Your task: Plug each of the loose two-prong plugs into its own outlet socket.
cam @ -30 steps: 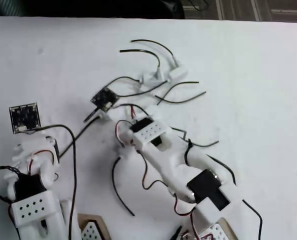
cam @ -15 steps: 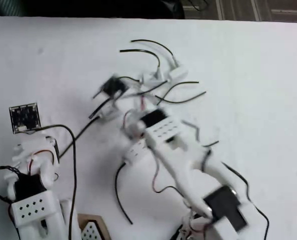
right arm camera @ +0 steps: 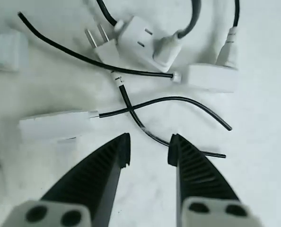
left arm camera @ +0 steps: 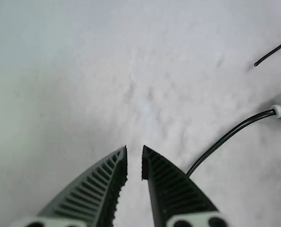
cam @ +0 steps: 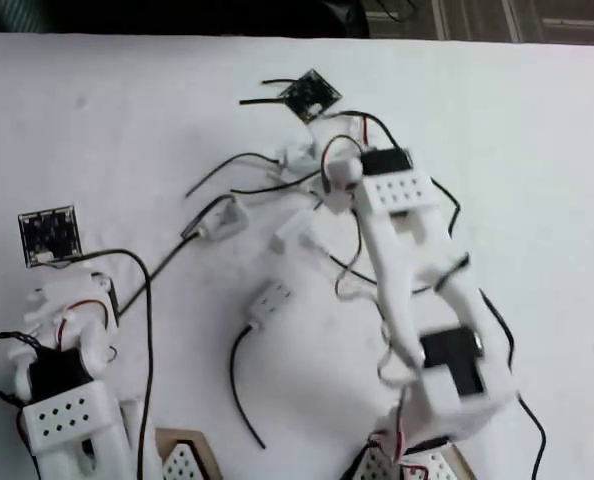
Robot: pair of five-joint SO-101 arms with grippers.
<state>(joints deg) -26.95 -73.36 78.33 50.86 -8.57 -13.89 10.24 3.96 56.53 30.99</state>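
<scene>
Gripper nearest is the left gripper, low over bare table, its jaws all but pressed together and pinching nothing. Farther out, a white connector block on a black lead lies alone, well apart from any mate. Beyond it the right gripper hovers, jaws spread and empty, above crossed black leads. Just past them a two-prong plug lies with bare prongs just beside an outlet socket, not inserted. At least two pairs look joined, so I judge the task well under way, with at least one plug left to seat
</scene>
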